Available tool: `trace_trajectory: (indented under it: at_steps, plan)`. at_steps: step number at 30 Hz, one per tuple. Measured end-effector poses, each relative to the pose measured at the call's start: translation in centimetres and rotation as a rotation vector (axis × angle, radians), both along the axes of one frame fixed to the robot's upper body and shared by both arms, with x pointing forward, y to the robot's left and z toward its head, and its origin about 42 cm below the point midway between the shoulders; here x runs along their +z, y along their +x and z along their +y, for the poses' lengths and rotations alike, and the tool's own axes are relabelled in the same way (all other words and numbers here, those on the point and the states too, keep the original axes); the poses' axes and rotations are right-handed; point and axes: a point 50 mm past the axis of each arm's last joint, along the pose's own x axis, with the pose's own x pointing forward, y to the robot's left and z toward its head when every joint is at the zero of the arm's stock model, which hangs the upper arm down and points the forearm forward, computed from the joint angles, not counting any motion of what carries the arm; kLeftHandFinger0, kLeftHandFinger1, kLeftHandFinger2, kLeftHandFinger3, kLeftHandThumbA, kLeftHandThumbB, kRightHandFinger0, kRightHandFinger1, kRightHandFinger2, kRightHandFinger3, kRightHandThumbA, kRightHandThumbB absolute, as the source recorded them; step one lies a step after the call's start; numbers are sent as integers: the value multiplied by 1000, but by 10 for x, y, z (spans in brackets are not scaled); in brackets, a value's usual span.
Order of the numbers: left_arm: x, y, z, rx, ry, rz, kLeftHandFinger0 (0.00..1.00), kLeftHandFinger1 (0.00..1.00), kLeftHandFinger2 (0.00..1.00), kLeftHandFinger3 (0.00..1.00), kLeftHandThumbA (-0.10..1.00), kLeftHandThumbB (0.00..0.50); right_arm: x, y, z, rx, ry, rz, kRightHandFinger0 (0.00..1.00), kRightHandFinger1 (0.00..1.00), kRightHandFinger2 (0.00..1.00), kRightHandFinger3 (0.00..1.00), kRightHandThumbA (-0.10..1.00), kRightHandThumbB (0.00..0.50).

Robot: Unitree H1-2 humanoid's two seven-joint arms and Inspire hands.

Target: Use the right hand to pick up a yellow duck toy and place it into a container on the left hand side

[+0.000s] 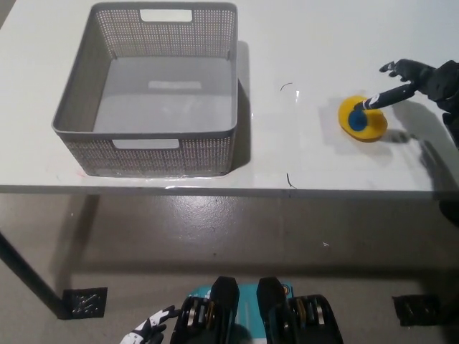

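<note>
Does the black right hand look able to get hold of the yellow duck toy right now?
Probably yes. The right hand is open just above the yellow duck toy, a fingertip over its top, and nothing stands between them on the white table.

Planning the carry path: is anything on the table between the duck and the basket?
Nothing visible. Bare table lies between the duck and the basket. The right hand is at the duck; only the basket's near wall must be cleared.
</note>
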Motion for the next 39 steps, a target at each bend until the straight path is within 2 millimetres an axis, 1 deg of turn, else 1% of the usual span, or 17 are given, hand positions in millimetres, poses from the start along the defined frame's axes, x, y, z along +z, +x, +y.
trace_trajectory:
  at_steps: [4,5,9,12,15,20,23,29,31,33,34,35,36,38,39]
  plan:
    - [0,0,0,-2,1,1,1000,1000,1000,1000,1000,254,-8,0,3,4,-1,21,1000,1000,1000,1000,937,500]
    - [0,0,-1,-3,1,1,1000,1000,1000,1000,1000,254,-11,0,3,6,-2,30,1000,1000,1000,1000,920,500]
    - [1,1,-1,-5,1,0,1000,1000,1000,1000,1000,261,-21,-1,4,6,2,51,1000,1000,1000,1000,916,500]
    - [3,3,-2,-8,3,-6,1000,1000,1000,1000,1000,249,-26,-1,7,8,3,58,1000,1000,1000,1000,913,500]
    - [5,4,-3,-11,5,-15,1000,1000,1000,1000,1000,254,-29,-2,10,11,5,60,1000,1000,1000,1000,905,500]
    - [7,7,-3,-16,9,-11,1000,1000,1000,1000,1000,258,-35,-2,17,25,-6,57,1000,1000,1000,1000,938,500]
    - [7,8,-4,-20,10,-11,1000,1000,1000,1000,1000,251,-38,-2,20,32,-15,59,1000,1000,1000,1000,942,500]
    - [9,11,-5,-27,11,-17,1000,1000,1000,1000,1000,267,-42,-3,21,44,-22,57,1000,1000,1000,1000,919,500]
    - [9,12,-5,-28,12,-16,1000,1000,1000,1000,1000,267,-43,-3,21,44,-22,57,1000,1000,1000,1000,920,500]
    - [9,12,-5,-30,13,-15,1000,1000,1000,1000,1000,247,-45,-3,21,46,-21,59,1000,1000,1000,1000,916,500]
    - [9,13,-5,-31,13,-16,1000,1000,1000,1000,1000,248,-46,-4,21,47,-22,61,1000,1000,1000,1000,899,500]
    - [10,13,-5,-32,13,-18,1000,1000,1000,1000,1000,249,-47,-4,21,48,-22,63,1000,1000,1000,1000,898,500]
    - [10,14,-5,-33,13,-20,1000,1000,1000,1000,1000,261,-48,-4,21,50,-22,64,1000,1000,1000,1000,906,500]
    - [11,16,-6,-34,14,-23,1000,1000,1000,1000,1000,262,-49,-4,22,53,-24,71,1000,1000,1000,1000,904,500]
    - [11,17,-6,-34,15,-24,1000,1000,1000,1000,1000,261,-50,-5,23,54,-27,74,1000,1000,1000,1000,871,492]
